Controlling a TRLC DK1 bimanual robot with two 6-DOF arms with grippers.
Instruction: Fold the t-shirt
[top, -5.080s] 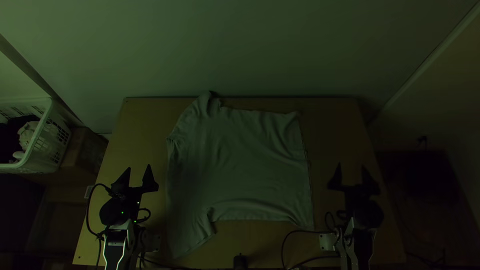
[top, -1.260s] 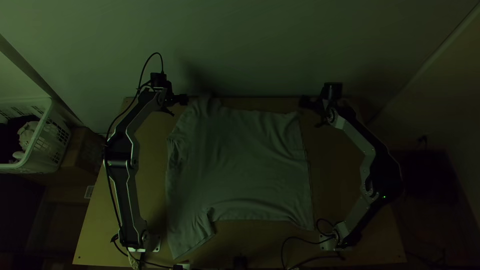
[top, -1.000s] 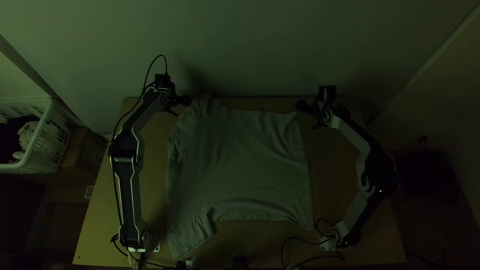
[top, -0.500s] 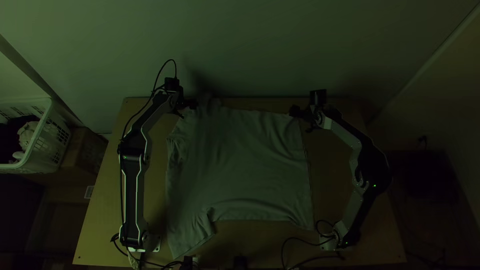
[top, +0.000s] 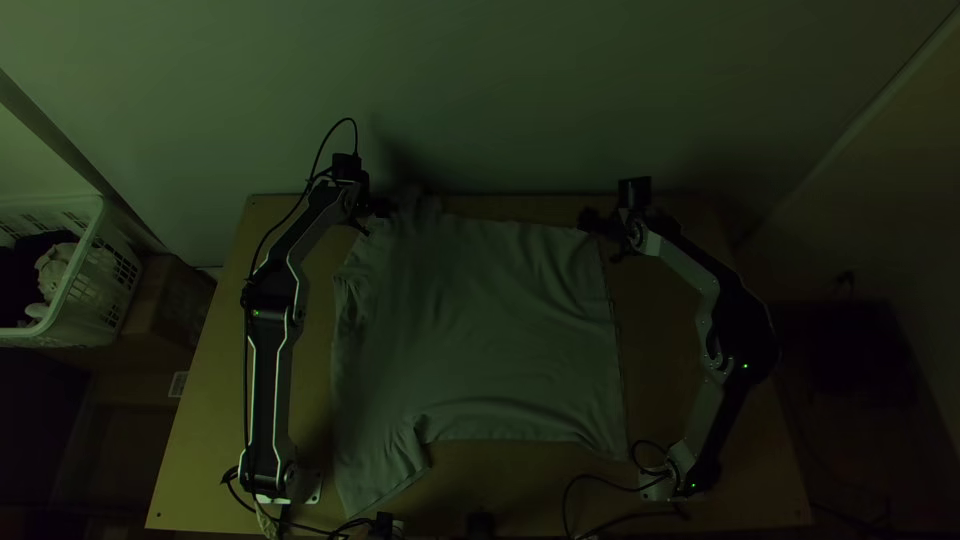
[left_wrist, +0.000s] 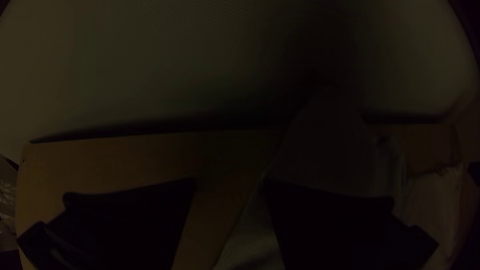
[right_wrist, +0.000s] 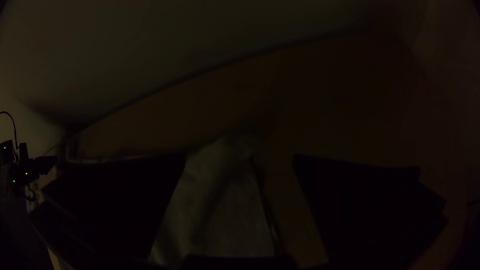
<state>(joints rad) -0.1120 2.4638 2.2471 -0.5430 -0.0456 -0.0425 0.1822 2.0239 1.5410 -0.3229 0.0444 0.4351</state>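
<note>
The t-shirt (top: 480, 330) lies spread out on the counter (top: 665, 350). Near its far edge, the left gripper (top: 376, 219) and right gripper (top: 601, 238) have their jaws wide apart.

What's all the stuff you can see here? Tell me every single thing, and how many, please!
table: one, light wood, in the middle
t-shirt: one, grey, spread on the table
basket: one, white, far left
clothes: too bunched to count, dark and pale, inside the basket
box: one, brown, beside the basket
wall: one, pale, behind the table
cables: several, black, by the arms
left arm: one, silver-grey and black, left side
right arm: one, silver-grey and black, right side
left tool: one, black, open at the shirt's far left corner
right tool: one, black, open around its far right corner
</note>
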